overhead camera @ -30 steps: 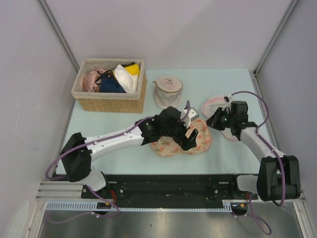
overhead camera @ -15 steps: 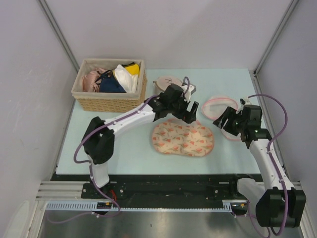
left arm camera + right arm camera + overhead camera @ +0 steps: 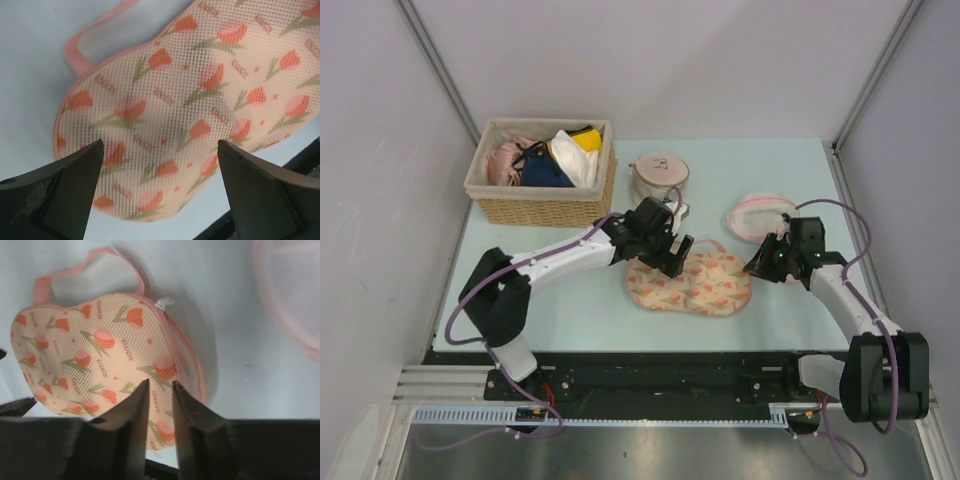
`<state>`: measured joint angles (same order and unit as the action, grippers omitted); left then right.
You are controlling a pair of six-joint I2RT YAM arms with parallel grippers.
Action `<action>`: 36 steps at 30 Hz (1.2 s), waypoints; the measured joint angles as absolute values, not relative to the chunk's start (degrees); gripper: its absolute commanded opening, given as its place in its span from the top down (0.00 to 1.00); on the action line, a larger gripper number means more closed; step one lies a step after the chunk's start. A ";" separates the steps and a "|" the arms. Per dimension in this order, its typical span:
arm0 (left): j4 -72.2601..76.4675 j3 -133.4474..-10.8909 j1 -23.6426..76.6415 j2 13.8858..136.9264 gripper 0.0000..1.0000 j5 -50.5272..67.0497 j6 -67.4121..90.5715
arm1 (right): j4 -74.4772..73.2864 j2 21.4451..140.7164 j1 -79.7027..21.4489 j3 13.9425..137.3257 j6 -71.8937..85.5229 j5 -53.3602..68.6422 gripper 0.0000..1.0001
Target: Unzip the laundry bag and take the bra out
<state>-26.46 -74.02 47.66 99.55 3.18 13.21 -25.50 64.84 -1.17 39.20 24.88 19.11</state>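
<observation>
Wicker basket [image 3: 538, 206] holds pink, navy, yellow-white garments [image 3: 548, 160]; laundry bag [image 3: 695, 285] lies closed.

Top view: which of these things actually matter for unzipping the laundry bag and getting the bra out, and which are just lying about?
In the job: laundry bag, left gripper, right gripper; bra not in view.
Lying about: wicker basket of clothes, small cylindrical mesh bag, round pink-rimmed mesh bag.

Pale blue table [image 3: 770, 170], plain grey walls [image 3: 650, 60]
</observation>
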 measured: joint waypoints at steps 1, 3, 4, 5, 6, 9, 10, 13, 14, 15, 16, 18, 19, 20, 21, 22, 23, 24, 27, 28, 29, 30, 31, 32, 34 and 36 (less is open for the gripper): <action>-26.85 -72.71 47.66 97.62 0.00 2.83 13.56 | -25.04 66.48 -2.42 38.98 25.39 18.52 0.89; -27.18 -70.85 47.42 94.91 0.00 2.66 14.11 | -23.94 69.32 -5.80 38.33 26.87 16.86 1.00; -27.20 -69.87 47.13 93.65 0.00 2.81 14.57 | -23.53 70.11 -7.22 37.98 27.42 16.27 1.00; -27.20 -68.36 46.83 92.16 0.00 3.20 15.09 | -22.61 70.78 -9.26 37.34 28.73 15.51 1.00; -27.38 -66.89 46.57 90.80 0.00 3.40 15.44 | -21.47 71.18 -11.97 36.51 30.24 14.63 1.00; -28.93 -63.00 45.82 87.92 0.00 3.01 16.60 | -17.98 71.20 -21.15 34.02 36.01 14.22 1.00; -29.39 -62.54 45.71 87.70 0.00 2.66 16.75 | -16.27 70.85 -23.88 33.01 38.09 14.85 1.00; -31.03 -61.28 45.54 87.68 0.00 -0.89 17.19 | -14.68 67.20 -27.53 31.29 41.74 16.84 0.55; -31.51 -60.90 45.54 87.70 0.00 -1.85 17.19 | -15.09 64.36 -27.03 31.14 41.98 17.26 0.46; -32.03 -60.69 45.54 87.83 0.00 -2.46 17.19 | -15.35 61.78 -25.85 31.14 42.57 17.06 0.41; -32.58 -60.62 45.54 88.09 0.00 -2.85 17.17 | -15.75 58.46 -23.31 31.14 42.06 17.08 0.38; -32.71 -60.40 45.56 88.58 0.00 -2.63 17.17 | -16.19 52.38 -16.53 31.27 41.08 16.47 0.36; -32.69 -60.25 45.56 88.77 0.00 -2.44 17.19 | -16.16 51.07 -12.95 31.35 40.40 16.49 0.37; -32.45 -59.90 45.60 88.92 0.00 -1.98 17.21 | -16.16 50.35 -8.97 31.57 39.70 16.82 0.39; -32.32 -59.59 45.69 89.08 0.00 -1.39 17.32 | -15.92 50.70 -6.50 31.79 38.98 16.80 0.42; -32.21 -59.35 45.89 89.27 0.00 -1.02 17.54 | -15.73 52.34 -4.43 32.05 38.48 16.80 0.46; -32.14 -59.24 46.17 89.56 0.00 -0.82 17.58 | -15.53 54.72 -3.27 32.38 38.00 16.78 0.47; -32.10 -59.20 46.54 89.89 0.00 -0.78 17.61 | -15.14 57.41 -2.83 32.75 37.52 16.80 0.52; -31.51 -59.20 47.77 90.89 0.00 -0.58 17.58 | -13.65 67.46 -2.83 33.08 36.62 18.63 0.83; -31.03 -59.29 48.05 91.55 0.00 -0.49 17.54 | -13.50 70.39 -3.11 33.08 36.29 19.44 1.00; -30.50 -59.57 48.29 92.53 0.00 -0.47 17.50 | -13.47 72.42 -3.62 33.01 36.03 20.03 1.00; -30.11 -60.38 48.38 94.19 0.00 -0.47 17.26 | -13.41 73.67 -4.75 32.99 35.88 20.01 1.00; -30.41 -61.87 48.36 96.31 0.00 -0.93 16.93 | -13.37 74.06 -6.02 32.88 35.90 19.97 1.00; -30.63 -64.27 48.25 99.09 0.00 -1.50 16.43 | -12.93 73.91 -8.19 32.45 36.05 19.73 1.00; -31.55 -71.29 47.55 105.82 0.00 -2.85 15.59 | -12.19 71.92 -14.20 30.94 37.21 19.25 1.00; -32.40 -78.59 46.70 110.76 0.00 -4.73 14.74 | -12.25 68.55 -21.10 29.58 39.05 19.14 1.00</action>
